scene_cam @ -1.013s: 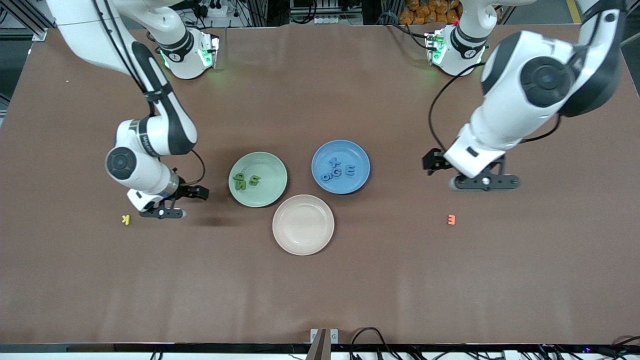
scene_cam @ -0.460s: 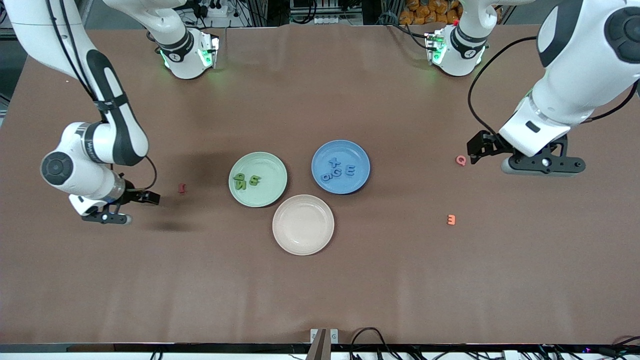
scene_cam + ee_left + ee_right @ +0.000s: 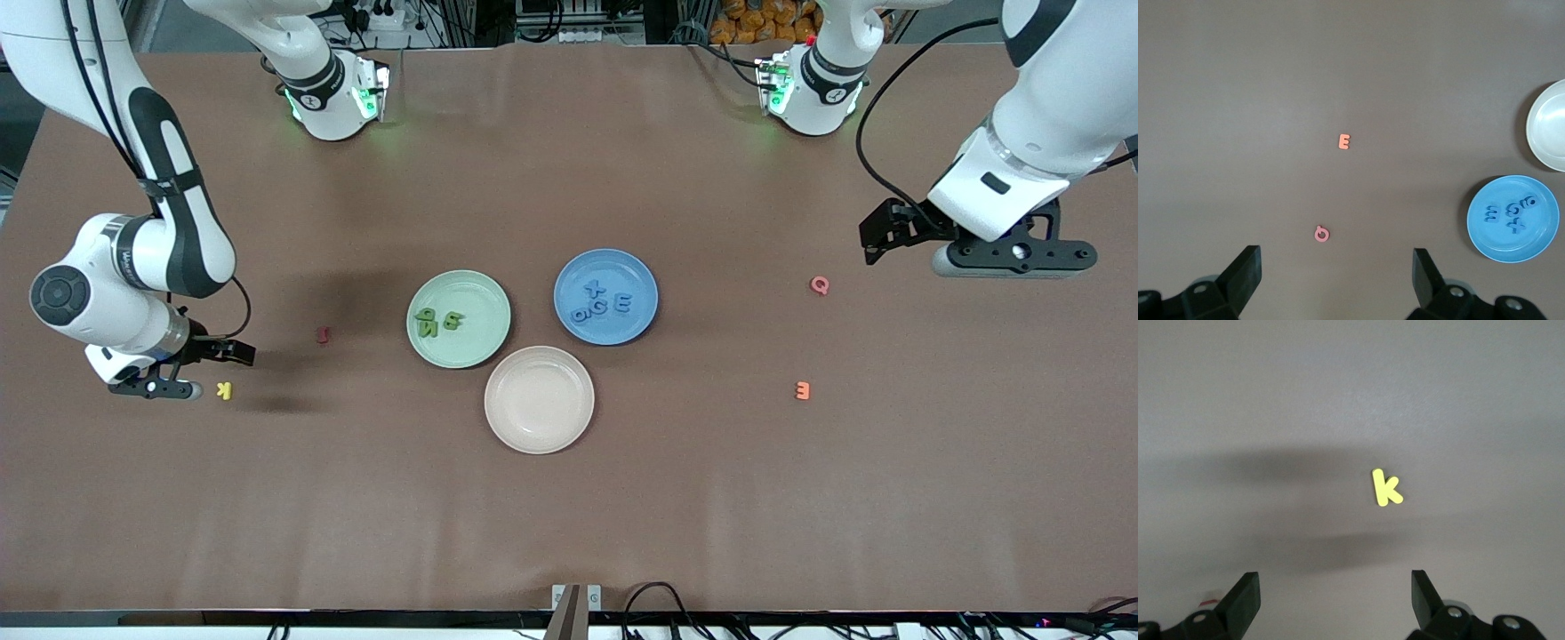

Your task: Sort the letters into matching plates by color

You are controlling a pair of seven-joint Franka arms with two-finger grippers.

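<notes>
On the table's middle sit my plates: green plate (image 3: 459, 318) carrying green letters (image 3: 439, 322), blue plate (image 3: 605, 296) carrying blue letters (image 3: 601, 302); sorting looks finished. My left gripper (image 3: 1009, 256) hangs near the pink Q (image 3: 820, 285), my right gripper (image 3: 151, 388) beside the yellow K (image 3: 224, 390), both spread apart, empty.

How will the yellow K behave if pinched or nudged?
The K looks like a small chunky toy letter, so probably stiff and light. It lies flat on the table, so it should slide, not roll or tip. Being low and small, it may be fiddly to pinch.
</notes>
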